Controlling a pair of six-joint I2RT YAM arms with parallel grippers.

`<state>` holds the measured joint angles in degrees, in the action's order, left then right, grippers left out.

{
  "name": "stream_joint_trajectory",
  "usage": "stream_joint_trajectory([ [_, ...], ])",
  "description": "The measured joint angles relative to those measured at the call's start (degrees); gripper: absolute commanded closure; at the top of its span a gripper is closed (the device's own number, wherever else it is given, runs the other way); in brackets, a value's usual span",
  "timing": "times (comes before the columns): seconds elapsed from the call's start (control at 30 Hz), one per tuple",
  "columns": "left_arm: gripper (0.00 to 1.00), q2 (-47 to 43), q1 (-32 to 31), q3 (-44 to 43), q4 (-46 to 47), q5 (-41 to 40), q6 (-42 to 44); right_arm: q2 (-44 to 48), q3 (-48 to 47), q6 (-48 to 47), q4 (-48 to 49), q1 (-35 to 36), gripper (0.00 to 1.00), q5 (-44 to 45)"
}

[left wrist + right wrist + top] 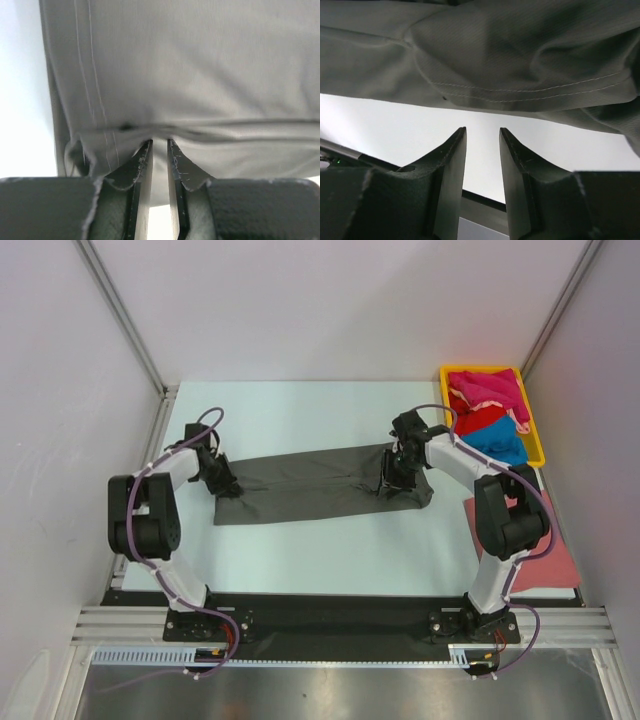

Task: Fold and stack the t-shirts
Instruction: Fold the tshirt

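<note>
From above I see the dark grey t-shirt (310,485) lying as a long band across the middle of the desk (300,420). My left pincer (222,485) sits on its left end and my right pincer (390,480) on its bunched right end. In the left wrist view the fingers (140,170) stand a narrow slit apart with their tips against a fold beside the stitched hem; I cannot tell whether cloth is pinched there. In the right wrist view the fingers (450,165) are clearly apart with nothing between them, the shirt's hem just beyond the tips. At upper right the yellow tray (480,368) holds the magenta shirt (490,390), red shirt (475,420) and blue shirt (500,445). The salmon-pink shirt (550,555) lies flat at lower right.
</note>
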<state>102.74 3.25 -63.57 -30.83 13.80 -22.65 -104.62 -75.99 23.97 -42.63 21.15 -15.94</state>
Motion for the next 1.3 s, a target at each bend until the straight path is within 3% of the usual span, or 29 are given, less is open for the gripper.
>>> stream_joint_trajectory([
  [0.3, 0.74, -11.4, -0.5, 4.9, -0.9, -0.2, -0.2, -1.0, 0.4, -0.5, 0.5, -2.5, 0.61, 5.2],
  [0.87, 0.76, -7.1, -0.2, 6.8, -0.2, -1.7, -0.1, -2.7, 3.8, -5.5, 1.6, -15.3, 0.61, 8.0],
  [1.07, 0.74, -8.3, -0.1, 6.9, -0.3, -1.1, -0.2, -1.4, 2.7, -5.7, -0.7, -14.4, 0.50, 7.1],
  [1.3, 0.73, -13.2, -0.1, 7.7, -0.5, 1.0, -0.9, 3.3, 2.3, -2.6, -0.2, -8.3, 0.52, 3.8],
])
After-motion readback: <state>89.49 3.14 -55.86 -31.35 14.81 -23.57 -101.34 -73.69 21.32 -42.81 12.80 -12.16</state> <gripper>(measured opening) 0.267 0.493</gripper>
